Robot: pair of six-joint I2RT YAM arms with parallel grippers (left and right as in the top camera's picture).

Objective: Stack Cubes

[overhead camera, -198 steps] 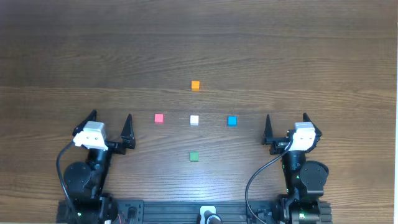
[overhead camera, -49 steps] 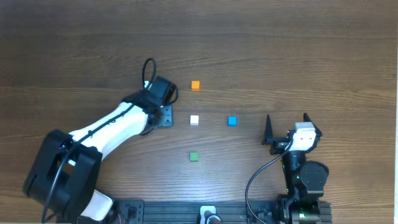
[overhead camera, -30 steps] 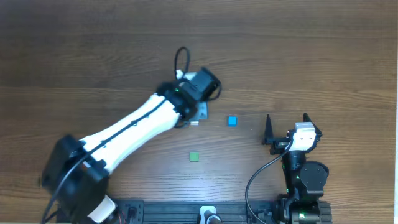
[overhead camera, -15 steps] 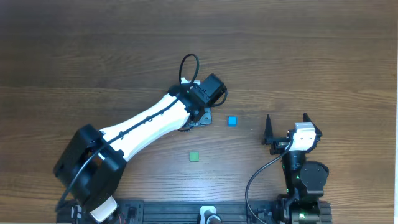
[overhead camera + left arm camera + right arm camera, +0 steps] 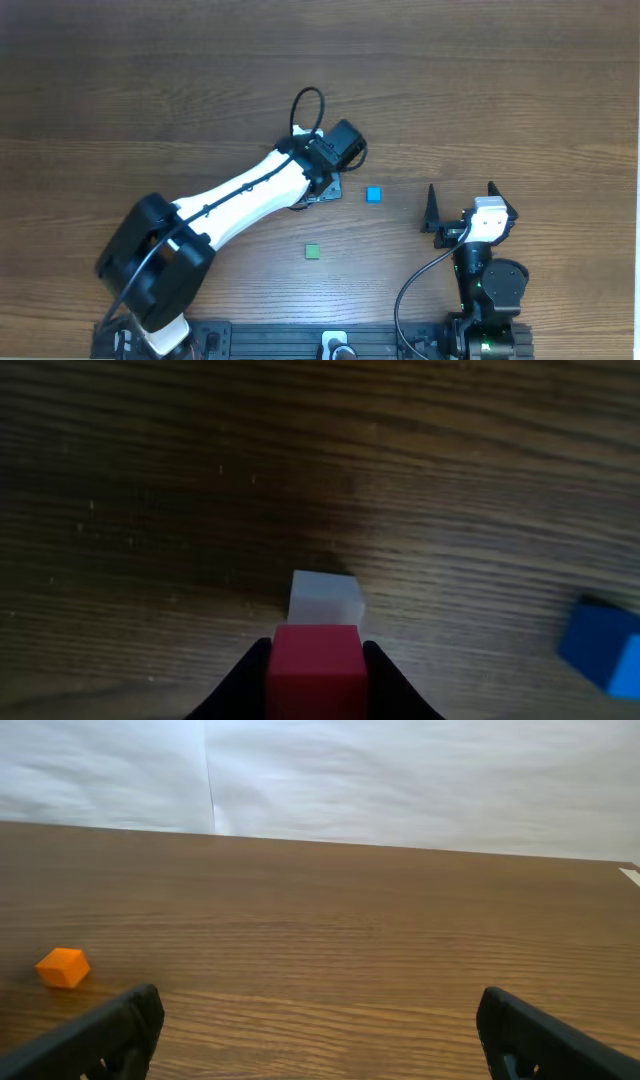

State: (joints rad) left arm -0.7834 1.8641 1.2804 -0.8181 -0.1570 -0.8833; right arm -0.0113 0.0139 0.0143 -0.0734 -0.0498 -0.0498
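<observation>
Left pincer (image 5: pixel 315 658) holds red cube (image 5: pixel 315 678) beside white cube (image 5: pixel 325 599), blue cube (image 5: pixel 604 650) near.

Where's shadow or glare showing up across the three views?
Left wrist view: a dark shadow patch on the table beside the white cube; the red cube in the left gripper is evenly lit. Top view: even light, no glare. Right wrist view: bright white backdrop, orange cube evenly lit.
</observation>
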